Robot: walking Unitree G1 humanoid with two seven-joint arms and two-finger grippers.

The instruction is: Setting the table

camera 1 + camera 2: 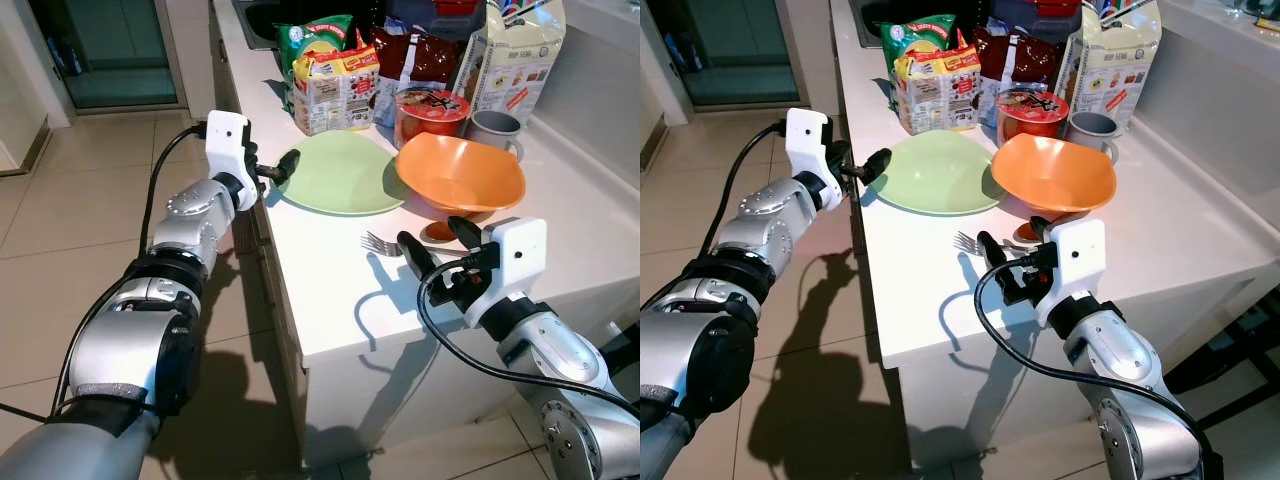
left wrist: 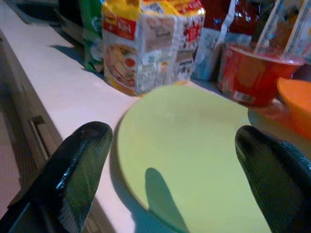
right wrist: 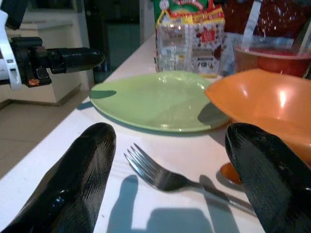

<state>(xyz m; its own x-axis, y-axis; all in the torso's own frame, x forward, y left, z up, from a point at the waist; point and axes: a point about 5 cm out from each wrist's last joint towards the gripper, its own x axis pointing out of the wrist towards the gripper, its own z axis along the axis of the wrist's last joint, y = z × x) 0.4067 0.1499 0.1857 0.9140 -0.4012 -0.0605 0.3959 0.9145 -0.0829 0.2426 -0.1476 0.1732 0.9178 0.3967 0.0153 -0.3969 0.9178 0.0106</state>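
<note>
Your right tool [image 1: 441, 246] hangs released over the fork [image 3: 165, 177] lying flat on the bench [image 1: 330, 290]; thin, stiff, slippery steel, so pinch its handle; left tool [image 1: 281, 170], released, faces the green plate [image 1: 342, 172].

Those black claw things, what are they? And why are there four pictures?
They are a robot's two grippers, its hands, each with two long black fingers. Two pictures come from cameras on its head, looking down. The other two come from small cameras on its wrists, looking along the fingers.

On the white counter lie a green plate, an orange bowl, a fork, a grey mug, a red noodle cup and food packets.

The left gripper is open at the plate's edge. The right gripper is open over the fork. Neither holds anything yet.
</note>
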